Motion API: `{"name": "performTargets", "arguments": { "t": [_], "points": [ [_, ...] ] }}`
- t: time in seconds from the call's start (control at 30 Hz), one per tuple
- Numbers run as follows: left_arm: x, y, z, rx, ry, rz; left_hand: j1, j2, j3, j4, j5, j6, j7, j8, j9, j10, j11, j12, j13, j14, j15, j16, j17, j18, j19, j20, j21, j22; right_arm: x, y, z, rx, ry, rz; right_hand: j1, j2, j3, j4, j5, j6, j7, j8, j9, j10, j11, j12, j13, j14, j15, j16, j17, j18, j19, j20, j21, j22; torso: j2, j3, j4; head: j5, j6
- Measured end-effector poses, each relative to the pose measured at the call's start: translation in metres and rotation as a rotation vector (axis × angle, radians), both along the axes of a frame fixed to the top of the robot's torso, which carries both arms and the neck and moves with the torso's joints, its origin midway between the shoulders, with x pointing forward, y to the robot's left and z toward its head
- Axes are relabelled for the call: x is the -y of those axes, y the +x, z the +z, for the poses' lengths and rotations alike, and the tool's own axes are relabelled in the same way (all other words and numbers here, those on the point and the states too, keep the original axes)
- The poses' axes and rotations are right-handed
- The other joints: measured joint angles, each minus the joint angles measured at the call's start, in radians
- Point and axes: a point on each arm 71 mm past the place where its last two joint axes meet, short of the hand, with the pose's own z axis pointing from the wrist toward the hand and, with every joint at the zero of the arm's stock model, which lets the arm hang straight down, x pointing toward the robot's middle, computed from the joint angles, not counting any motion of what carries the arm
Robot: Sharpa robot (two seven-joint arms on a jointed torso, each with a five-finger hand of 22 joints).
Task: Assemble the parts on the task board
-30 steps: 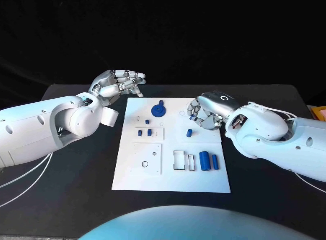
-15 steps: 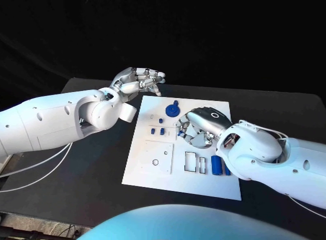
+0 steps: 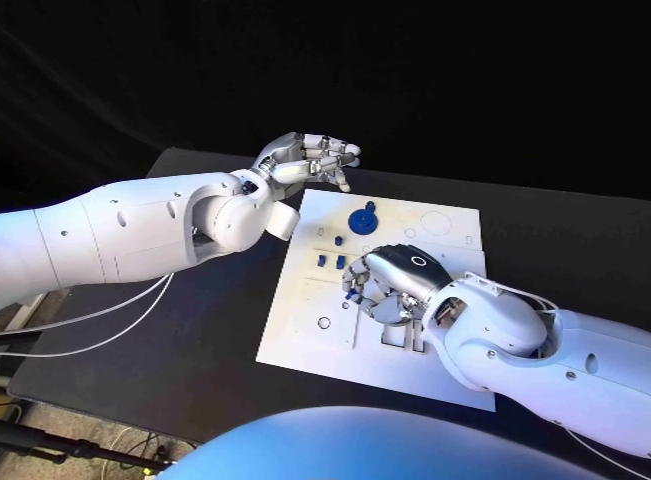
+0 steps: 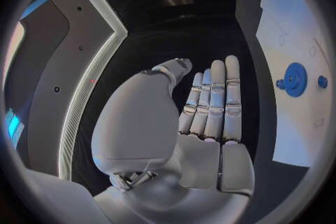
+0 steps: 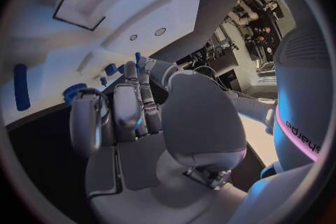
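Left hand: Your left hand sits at about 11 o'clock from the task board's middle, above the black surface just off the board's far left corner. In the left wrist view its fingers lie straight and side by side, palm bare; it holds nothing.

Right hand: Your right hand is over the middle of the task board, back upward, fingers curled down toward the plate. In the right wrist view the fingers bend inward above the board. A small blue part is most likely pinched at their tips.

Task board: You see the white plate lying flat on the surface, turned a little so its long edges run toward 1 o'clock.

Blue gear: A round toothed part stands on the board at 12 o'clock from the right hand, near the far edge. The left wrist view shows it too, with a small blue knob just beside it.

Small blue pegs: Two short pegs stand side by side at 10 o'clock from the right hand, close to its fingertips but apart from them.

Blue cylinder: In the right wrist view one long blue part lies on the board, well apart from the fingers.
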Motion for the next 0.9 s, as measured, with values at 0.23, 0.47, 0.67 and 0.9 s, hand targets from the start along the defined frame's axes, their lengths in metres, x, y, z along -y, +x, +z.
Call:
{"name": "performTargets", "arguments": {
  "t": [0.23, 0.47, 0.67, 0.9],
  "points": [
    [0.001, 0.0, 0.0, -0.003, 0.001, -0.002, 0.0, 0.0, 0.0, 0.0, 0.0, 0.0, 0.0, 0.0, 0.0, 0.0, 0.0, 0.0, 0.0, 0.0, 0.0, 0.0, -0.001, 0.0, 0.0, 0.0, 0.0, 0.0, -0.003, -0.001, -0.005, -0.008, -0.002, 0.005, -0.003, -0.003, 0.0, 0.0, 0.005, 0.0, 0.0, 0.0, 0.001, 0.002, 0.002, 0.0, 0.0, 0.0, 0.0, 0.0, 0.0, 0.0, 0.0, 0.0, 0.0, 0.0, 0.0, -0.0001, -0.0005, 0.013, 0.0],
    [0.002, 0.0, 0.0, -0.004, 0.0, -0.005, 0.0, 0.0, 0.0, 0.0, 0.0, 0.0, 0.0, 0.0, 0.0, 0.0, 0.0, 0.0, 0.0, 0.0, 0.0, 0.0, -0.001, 0.0, 0.0, 0.0, 0.0, 0.0, -0.004, 0.0, -0.01, -0.013, -0.009, 0.003, -0.003, -0.003, 0.0, 0.0, 0.005, 0.0, 0.0, -0.001, 0.001, 0.002, 0.002, -0.001, 0.002, 0.0, 0.0, 0.0, 0.0, 0.0, 0.0, 0.0, 0.0, 0.0, 0.0, 0.0006, -0.0006, 0.014, 0.0],
    [0.002, 0.0, 0.0, -0.005, 0.001, -0.005, 0.0, 0.0, 0.0, 0.0, 0.0, 0.0, 0.0, 0.0, 0.0, 0.0, 0.0, 0.0, 0.0, 0.0, 0.0, 0.0, -0.002, 0.0, 0.0, 0.0, 0.0, 0.001, -0.004, 0.001, -0.012, -0.012, -0.013, 0.001, -0.003, -0.003, -0.001, 0.001, 0.005, -0.002, -0.001, -0.002, 0.001, 0.002, 0.002, -0.002, 0.002, 0.0, 0.0, 0.003, 0.0, 0.0, 0.0, 0.0, 0.0, 0.0, 0.0, 0.0006, -0.0003, 0.022, 0.0],
    [0.003, 0.0, 0.0, -0.005, 0.0, -0.007, 0.0, 0.0, 0.0, 0.0, 0.0, 0.0, 0.0, 0.0, 0.0, 0.0, 0.0, 0.0, 0.0, 0.0, 0.0, 0.0, -0.002, 0.0, 0.0, 0.0, 0.0, 0.001, -0.005, 0.002, -0.014, -0.011, -0.019, -0.001, -0.003, -0.003, -0.001, 0.001, 0.005, -0.002, -0.001, -0.004, 0.002, 0.002, 0.002, -0.002, 0.001, 0.0, 0.0, 0.003, 0.001, 0.0, 0.0, 0.0, 0.0, 0.0, 0.001, 0.0008, -0.0002, 0.032, 0.0]
  ]
}}
